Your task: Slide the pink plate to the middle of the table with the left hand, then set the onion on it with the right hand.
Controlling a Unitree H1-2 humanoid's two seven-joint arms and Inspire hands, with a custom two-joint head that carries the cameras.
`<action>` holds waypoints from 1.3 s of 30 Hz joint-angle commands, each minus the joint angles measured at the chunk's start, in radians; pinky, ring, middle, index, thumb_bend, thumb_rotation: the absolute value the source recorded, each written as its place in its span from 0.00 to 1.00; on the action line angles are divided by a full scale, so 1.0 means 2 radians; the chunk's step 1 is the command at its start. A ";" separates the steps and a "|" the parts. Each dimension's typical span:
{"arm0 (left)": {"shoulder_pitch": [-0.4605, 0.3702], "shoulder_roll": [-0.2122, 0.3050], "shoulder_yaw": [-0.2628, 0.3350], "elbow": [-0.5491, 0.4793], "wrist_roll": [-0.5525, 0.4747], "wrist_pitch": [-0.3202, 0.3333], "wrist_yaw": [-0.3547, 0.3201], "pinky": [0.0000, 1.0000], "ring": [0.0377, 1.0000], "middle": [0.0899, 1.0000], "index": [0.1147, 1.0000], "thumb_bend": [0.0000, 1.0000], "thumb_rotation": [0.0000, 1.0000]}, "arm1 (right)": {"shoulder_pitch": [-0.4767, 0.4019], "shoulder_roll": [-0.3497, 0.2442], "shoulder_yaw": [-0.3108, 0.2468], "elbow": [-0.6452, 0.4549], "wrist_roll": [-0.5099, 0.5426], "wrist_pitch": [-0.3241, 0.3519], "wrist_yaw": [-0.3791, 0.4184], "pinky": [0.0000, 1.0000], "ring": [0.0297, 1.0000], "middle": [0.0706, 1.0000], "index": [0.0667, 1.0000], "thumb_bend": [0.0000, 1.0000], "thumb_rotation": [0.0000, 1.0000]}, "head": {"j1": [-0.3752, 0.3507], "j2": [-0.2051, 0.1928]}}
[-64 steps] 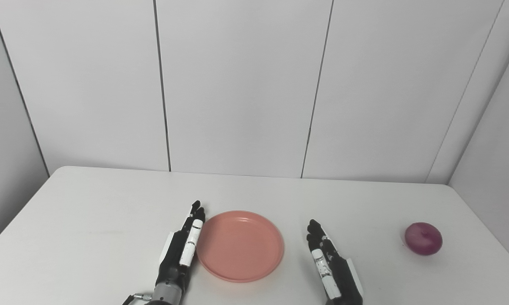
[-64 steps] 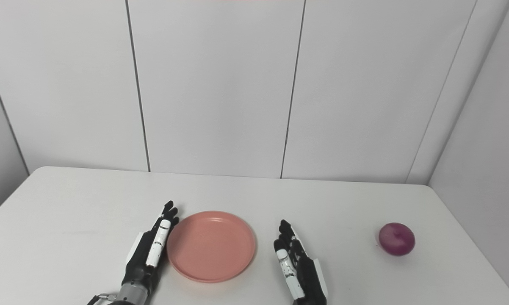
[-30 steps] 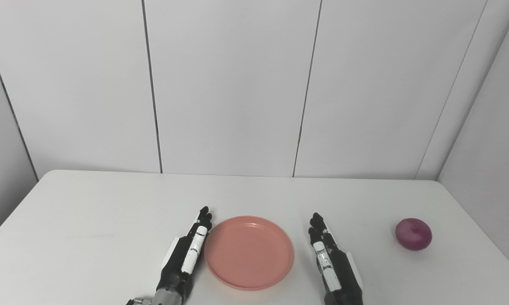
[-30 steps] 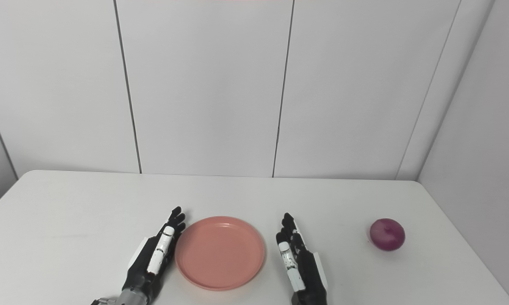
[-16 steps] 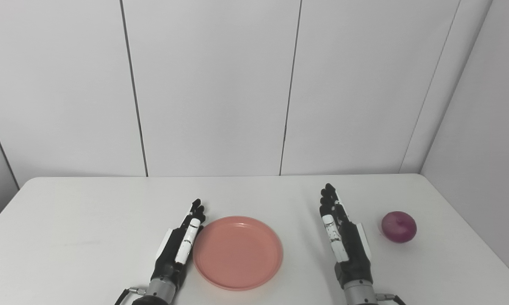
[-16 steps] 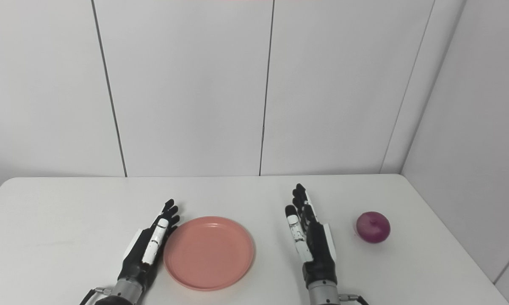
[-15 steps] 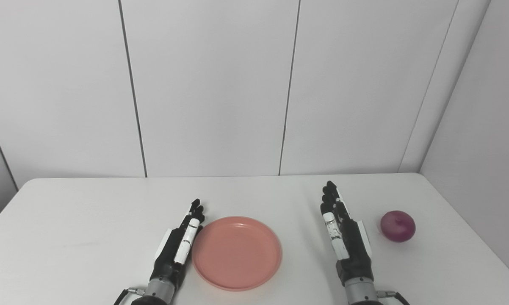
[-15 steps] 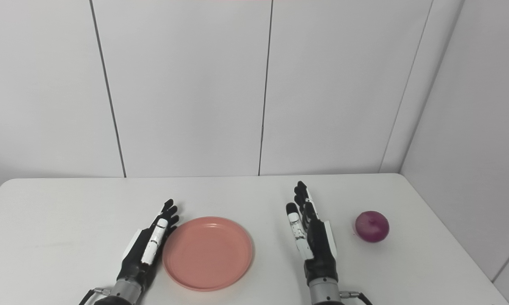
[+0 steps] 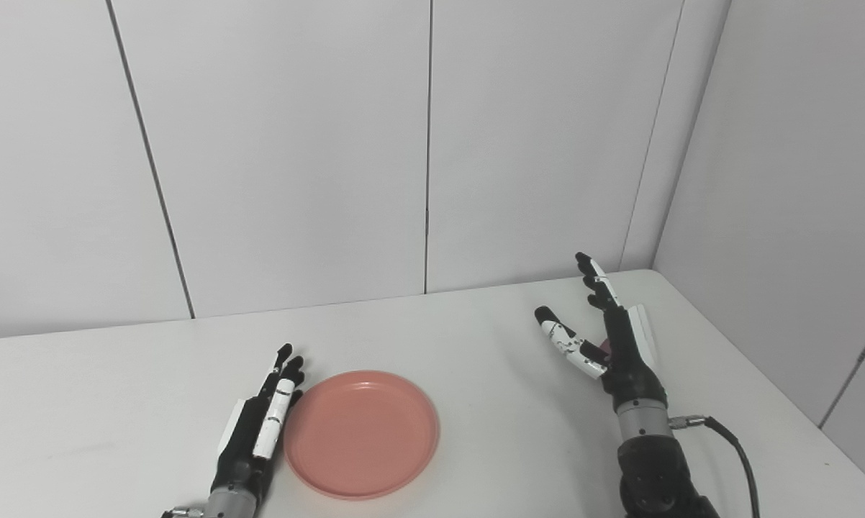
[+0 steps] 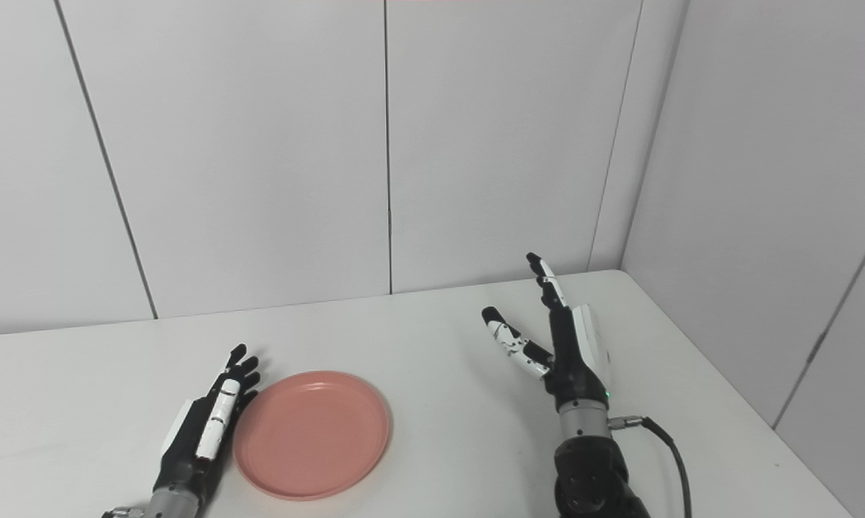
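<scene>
The pink plate [image 9: 361, 434] lies flat on the white table [image 9: 468, 331], left of the middle of the picture. My left hand [image 9: 260, 428] lies flat and open on the table, its fingers along the plate's left rim. My right hand [image 9: 616, 338] is raised above the table on the right, open, with the thumb spread to the left. The purple onion [image 9: 605, 348] is almost wholly hidden behind this hand; only a sliver shows between thumb and palm. In the right eye view the right hand [image 10: 565, 345] hides the onion.
The table's right edge [image 9: 778, 410] runs close to the right wall. A black cable [image 9: 731, 442] trails from my right wrist. White wall panels stand behind the table.
The camera has turned right. My right hand rose off the table, moved right and forward to the onion, spread its thumb and now covers the onion. Left hand and plate stayed put.
</scene>
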 commanded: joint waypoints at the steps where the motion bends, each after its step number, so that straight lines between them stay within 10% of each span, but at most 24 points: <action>1: 0.004 0.012 0.007 0.016 0.003 -0.006 0.005 0.96 0.95 0.96 0.96 0.54 1.00 | -0.028 -0.017 -0.006 -0.010 -0.021 0.013 -0.015 0.81 0.88 0.91 0.92 0.63 0.42 | -0.006 0.000; 15: 0.000 0.019 0.013 0.030 -0.007 -0.018 -0.012 0.97 0.97 0.98 0.98 0.54 1.00 | -0.037 -0.071 0.001 0.020 -0.113 0.112 -0.012 0.87 0.91 0.90 0.92 0.85 0.42 | -0.025 0.000; 39: 0.006 0.015 0.014 0.014 -0.004 -0.010 -0.008 0.96 0.96 0.97 0.97 0.54 1.00 | -0.049 -0.086 0.032 0.130 -0.092 0.105 -0.021 0.83 0.90 0.91 0.93 0.96 0.34 | -0.022 0.007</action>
